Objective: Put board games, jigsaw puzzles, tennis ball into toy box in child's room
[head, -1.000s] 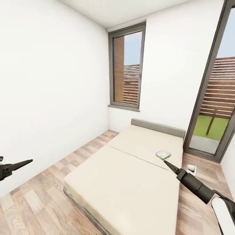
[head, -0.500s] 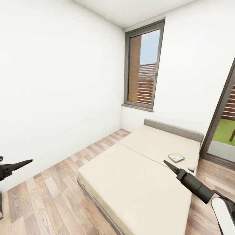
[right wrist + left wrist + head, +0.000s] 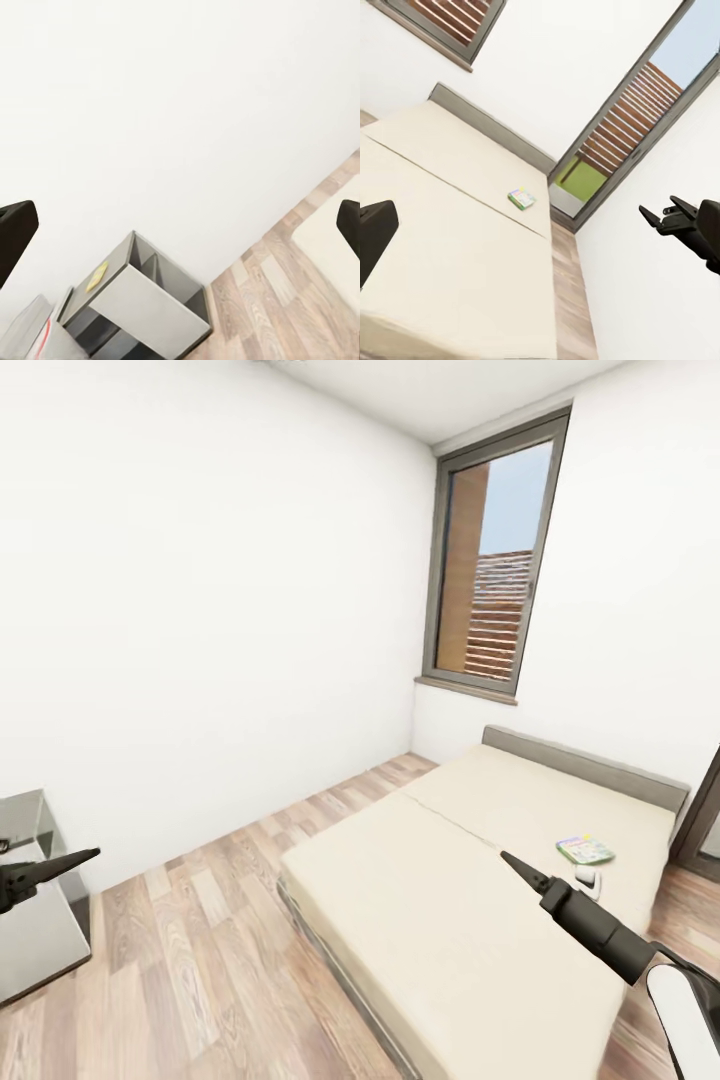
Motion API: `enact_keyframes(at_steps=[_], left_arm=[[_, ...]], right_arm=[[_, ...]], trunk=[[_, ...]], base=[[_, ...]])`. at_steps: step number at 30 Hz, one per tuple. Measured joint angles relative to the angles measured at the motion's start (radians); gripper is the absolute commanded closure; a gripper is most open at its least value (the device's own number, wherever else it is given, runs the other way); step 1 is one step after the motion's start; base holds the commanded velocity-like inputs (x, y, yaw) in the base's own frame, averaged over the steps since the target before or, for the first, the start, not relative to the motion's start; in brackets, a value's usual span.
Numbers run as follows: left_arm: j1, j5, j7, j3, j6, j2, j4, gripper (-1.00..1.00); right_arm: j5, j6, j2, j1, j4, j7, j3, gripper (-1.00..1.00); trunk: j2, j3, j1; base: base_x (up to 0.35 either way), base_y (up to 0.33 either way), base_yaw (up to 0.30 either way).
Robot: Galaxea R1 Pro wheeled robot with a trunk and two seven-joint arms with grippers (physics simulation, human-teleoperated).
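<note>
Board game flat on bed, near headboard, beside bed's window-door edge. Nothing just beside game. Right gripper points up-left in head view, tip left of game, above mattress; fingers wide apart in right wrist view. Left gripper well apart from bed, over grey cabinet; fingers spread wide, empty.
</note>
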Motion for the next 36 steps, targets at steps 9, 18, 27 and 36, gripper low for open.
enact_keyframes(at_steps=[9, 18, 27, 36], left_arm=[[0.000, 0.000, 0.000, 0.000, 0.000, 0.000, 0.000, -1.00], [0.000, 0.000, 0.000, 0.000, 0.000, -0.001, 0.000, -1.00], [0.000, 0.000, 0.000, 0.000, 0.000, -0.002, 0.000, -1.00], [0.000, 0.000, 0.000, 0.000, 0.000, -0.002, 0.000, -1.00]], right_arm=[[0.000, 0.000, 0.000, 0.000, 0.001, 0.000, 0.000, -1.00], [0.000, 0.000, 0.000, 0.000, 0.001, -0.003, 0.000, -1.00], [0.000, 0.000, 0.000, 0.000, 0.002, -0.004, 0.000, -1.00], [0.000, 0.000, 0.000, 0.000, 0.002, -0.004, 0.000, -1.00]], trunk=[[0.000, -0.003, 0.000], [0.000, -0.007, 0.000], [0.000, -0.011, 0.000], [0.000, -0.014, -0.001]], base=[[-0.281, -0.167, 0.293], [-0.210, -0.171, 0.293], [-0.033, -0.039, 0.293], [-0.002, -0.003, 0.293]])
